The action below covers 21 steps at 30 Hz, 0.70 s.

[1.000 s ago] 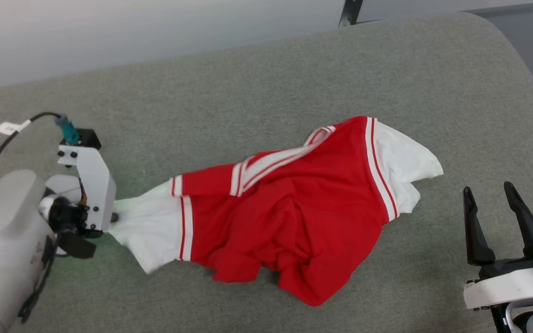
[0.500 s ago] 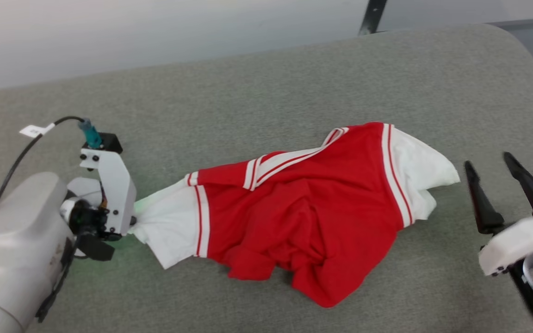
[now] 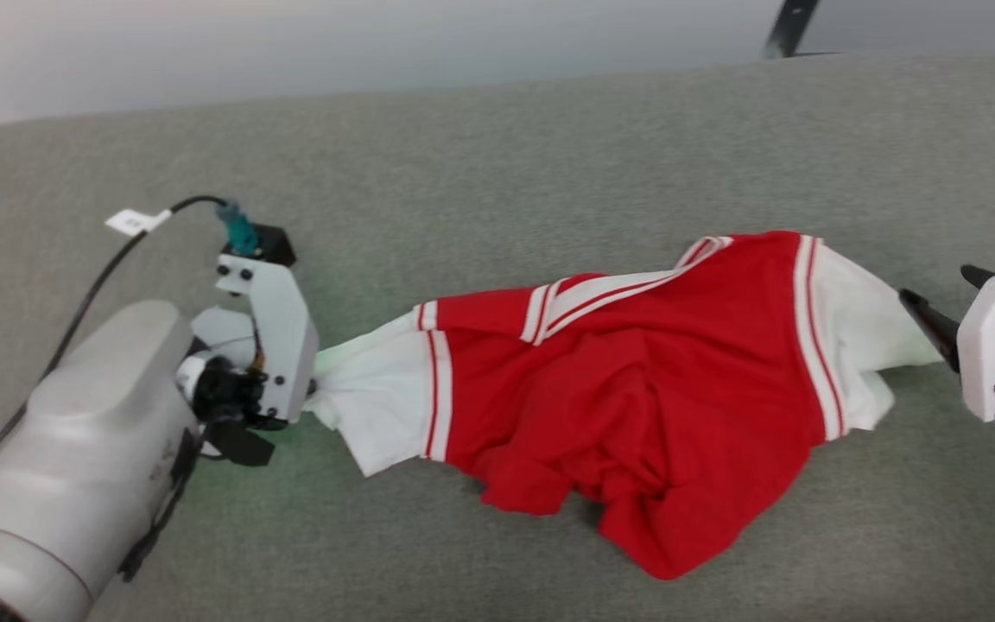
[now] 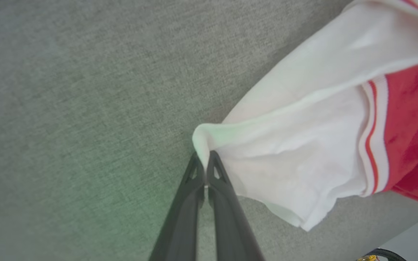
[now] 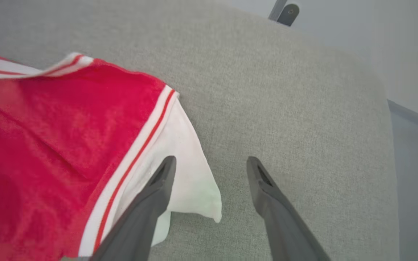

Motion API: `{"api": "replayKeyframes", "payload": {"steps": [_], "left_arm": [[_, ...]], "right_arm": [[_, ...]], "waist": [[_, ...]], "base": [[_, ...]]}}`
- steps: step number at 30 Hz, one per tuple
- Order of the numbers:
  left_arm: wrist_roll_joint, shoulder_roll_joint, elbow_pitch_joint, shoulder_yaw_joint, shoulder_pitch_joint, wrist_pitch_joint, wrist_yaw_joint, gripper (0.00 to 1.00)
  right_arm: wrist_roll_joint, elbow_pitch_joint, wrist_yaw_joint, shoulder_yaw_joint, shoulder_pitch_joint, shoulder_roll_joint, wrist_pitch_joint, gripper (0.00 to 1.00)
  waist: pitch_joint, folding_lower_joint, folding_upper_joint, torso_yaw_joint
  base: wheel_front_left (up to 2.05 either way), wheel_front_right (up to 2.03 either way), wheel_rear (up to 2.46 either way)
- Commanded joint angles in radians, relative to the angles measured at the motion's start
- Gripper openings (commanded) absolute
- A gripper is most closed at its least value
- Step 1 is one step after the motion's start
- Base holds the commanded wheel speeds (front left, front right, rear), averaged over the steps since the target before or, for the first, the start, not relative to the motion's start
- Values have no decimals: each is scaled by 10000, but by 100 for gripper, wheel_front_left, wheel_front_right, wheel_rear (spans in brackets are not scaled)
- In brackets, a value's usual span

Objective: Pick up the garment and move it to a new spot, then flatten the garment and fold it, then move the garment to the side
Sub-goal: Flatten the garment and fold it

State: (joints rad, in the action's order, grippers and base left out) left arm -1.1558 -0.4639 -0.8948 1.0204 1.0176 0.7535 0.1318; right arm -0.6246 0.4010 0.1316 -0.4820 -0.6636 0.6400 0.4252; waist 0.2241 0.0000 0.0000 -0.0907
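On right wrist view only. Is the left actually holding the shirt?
Observer: Yes. The left gripper is shut on the tip of the garment's other white sleeve.
Operator: Body flat between the sleeves?
Observer: No. In head view the red middle is bunched in folds, with a corner of cloth pointing toward the robot's side.
Operator: Is that sleeve spread out?
Observer: No. It narrows, wrinkled, to the pinch point.

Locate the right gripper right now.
Head view, far right edge: the right gripper, open, points its fingers at the garment's white sleeve on the grey cushion.
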Motion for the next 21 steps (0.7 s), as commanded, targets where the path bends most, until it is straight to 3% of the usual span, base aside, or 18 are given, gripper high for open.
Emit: {"api": "replayKeyframes", "payload": {"steps": [1, 7, 18, 19, 20, 21], "left_arm": [[6, 100, 135, 204, -54, -75, -28, 0], [-139, 193, 514, 478, 245, -272, -28, 0], [-455, 243, 684, 958, 535, -588, -42, 0], [-504, 250, 670, 996, 552, -613, -44, 0], [-575, 261, 643, 1013, 558, -633, -44, 0], [-627, 269, 611, 1038, 563, -652, -45, 0]], "right_arm": [[-373, 425, -17, -520, -436, 221, 456, 100], [-1365, 1601, -17, -1646, -1566, 300, 1649, 100], [-2576, 3587, -17, -2465, -2743, -144, 3500, 100], [-2534, 3704, -17, -2528, -2815, -173, 3500, 40], [-2604, 3857, -17, -2523, -2854, -238, 3523, 0], [-2629, 3940, -17, -2585, -2876, -313, 3581, 0]], "waist": [[266, 0, 0, 365], [672, 0, 0, 799], [1112, 0, 0, 1174], [1126, 0, 0, 1183], [1134, 0, 0, 1191], [1135, 0, 0, 1191]], "base": [[0, 0, 0], [0, 0, 0], [0, 0, 0], [0, 0, 0], [0, 0, 0], [0, 0, 0]]}}
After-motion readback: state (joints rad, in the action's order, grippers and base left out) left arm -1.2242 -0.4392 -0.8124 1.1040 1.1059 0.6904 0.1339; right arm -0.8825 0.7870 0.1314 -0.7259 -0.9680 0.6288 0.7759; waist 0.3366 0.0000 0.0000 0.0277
